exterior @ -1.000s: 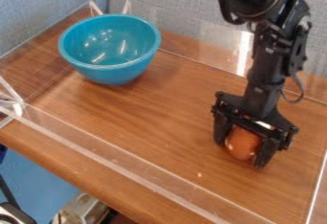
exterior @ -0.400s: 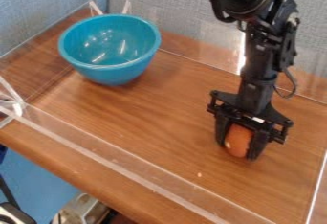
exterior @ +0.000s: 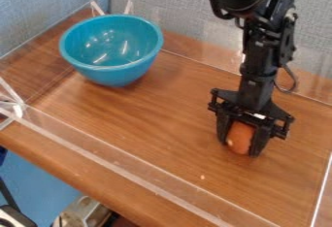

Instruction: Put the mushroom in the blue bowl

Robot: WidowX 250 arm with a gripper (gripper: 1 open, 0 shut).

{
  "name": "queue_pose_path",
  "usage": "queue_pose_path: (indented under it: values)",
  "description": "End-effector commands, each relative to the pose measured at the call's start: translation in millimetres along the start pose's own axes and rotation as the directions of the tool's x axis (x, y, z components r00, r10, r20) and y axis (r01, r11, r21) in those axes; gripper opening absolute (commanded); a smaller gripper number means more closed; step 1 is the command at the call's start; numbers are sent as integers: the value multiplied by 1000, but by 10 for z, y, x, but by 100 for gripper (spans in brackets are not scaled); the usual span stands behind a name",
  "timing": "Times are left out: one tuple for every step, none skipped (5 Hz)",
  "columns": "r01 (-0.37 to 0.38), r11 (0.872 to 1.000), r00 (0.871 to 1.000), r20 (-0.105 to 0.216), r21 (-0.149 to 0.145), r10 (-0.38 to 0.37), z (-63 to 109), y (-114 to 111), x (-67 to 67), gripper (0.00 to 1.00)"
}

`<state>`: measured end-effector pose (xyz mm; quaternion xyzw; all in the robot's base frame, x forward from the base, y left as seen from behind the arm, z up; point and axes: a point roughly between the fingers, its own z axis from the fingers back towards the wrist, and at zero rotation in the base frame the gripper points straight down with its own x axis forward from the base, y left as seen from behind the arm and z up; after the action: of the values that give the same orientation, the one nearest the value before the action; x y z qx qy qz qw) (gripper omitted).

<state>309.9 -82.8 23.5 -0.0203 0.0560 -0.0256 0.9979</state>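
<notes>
Narrowed from a wider spread, the gripper (exterior: 246, 139) points down, clamping the mushroom (exterior: 242, 139) on the wooden table (exterior: 130, 114); the blue bowl (exterior: 113, 48) sits well apart.

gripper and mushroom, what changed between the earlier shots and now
The gripper closed its fingers in around the mushroom, which now sits clamped between them on the table; the arm edged slightly left in the picture. The blue bowl stayed put, empty.
</notes>
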Motion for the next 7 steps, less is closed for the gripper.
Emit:
queue_pose_path:
  values:
    - [-32,999,998,46,-9,32,73,82,99,0]
    - [-36,999,998,49,-10,36,65,79,104,0]
    - [-38,999,998,51,-11,39,63,74,107,0]
    - [-40,999,998,53,-11,41,61,69,109,0]
    - [-41,999,998,55,-11,42,58,64,110,0]
    - [-42,999,997,56,-11,43,52,58,112,0]
    - [-43,999,997,58,-10,43,45,51,113,0]
